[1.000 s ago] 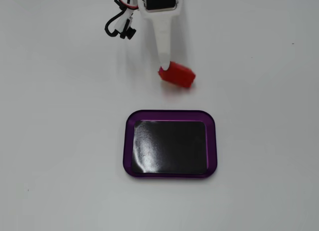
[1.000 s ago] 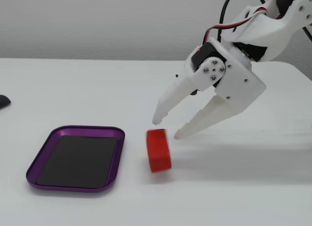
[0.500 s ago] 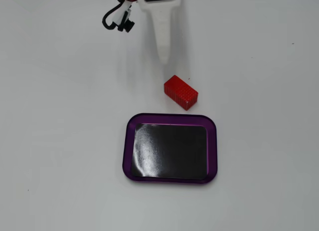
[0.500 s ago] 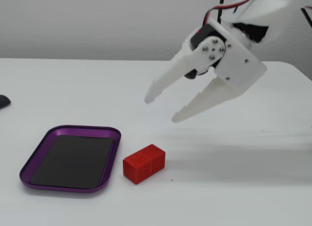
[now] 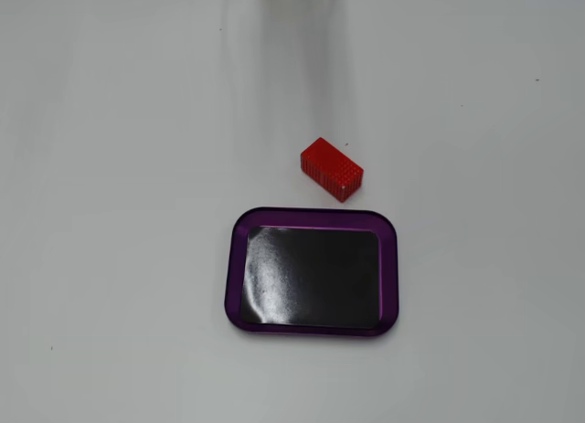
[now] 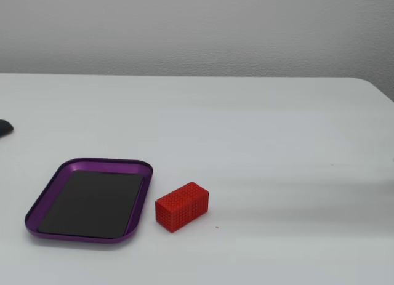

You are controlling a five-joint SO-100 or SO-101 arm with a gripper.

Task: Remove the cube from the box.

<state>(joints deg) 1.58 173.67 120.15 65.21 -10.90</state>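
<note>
On the white table [image 5: 110,213], red cube [image 5: 332,169] just outside empty purple box [image 5: 236,286], claw unseen, no writing.

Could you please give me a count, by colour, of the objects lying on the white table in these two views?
Red: 1, the cube, resting on the table outside the box.
Purple with a black floor: 1, the box, with nothing in it.
Total: 2.

Red, grid-textured cube [image 5: 332,169] [image 6: 181,206] lay flat on the table, outside and just beside the box [image 5: 313,218] [image 6: 84,236], a shallow purple-rimmed tray whose glossy black floor stood empty.
</note>
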